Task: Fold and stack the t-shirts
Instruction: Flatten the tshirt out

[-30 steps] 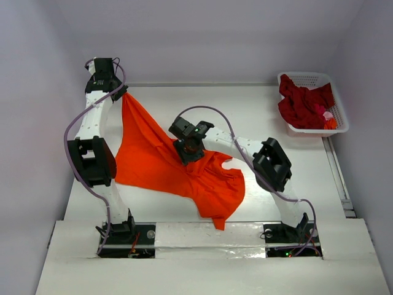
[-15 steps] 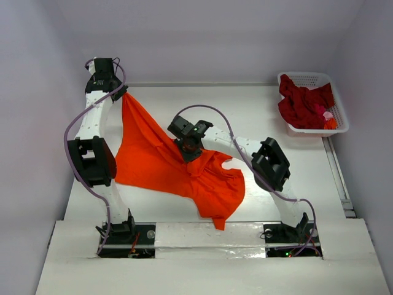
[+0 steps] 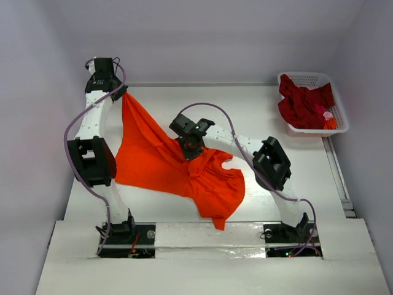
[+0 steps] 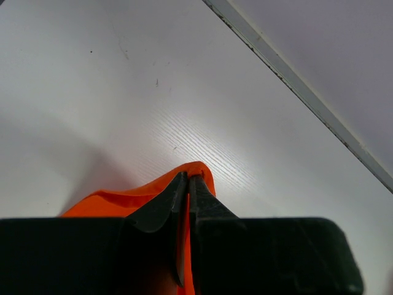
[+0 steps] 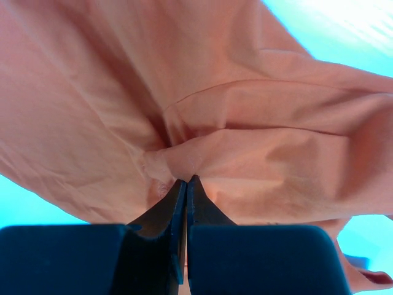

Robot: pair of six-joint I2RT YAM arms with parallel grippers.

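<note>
The orange t-shirt (image 3: 150, 163) lay across the frame's middle, one corner pinched in the left gripper (image 3: 122, 92) at upper left. The right gripper (image 3: 192, 150), half open a moment before, had clamped a fold at centre; stretching could probably begin.

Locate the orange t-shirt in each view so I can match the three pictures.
Top external: orange t-shirt centre-left, stretched from left tool to right tool.
Left wrist: bottom centre, fold pinched in the left tool.
Right wrist: fills most of frame, bunched at the right tool.
Shared landmark: white table under the shirt.
</note>
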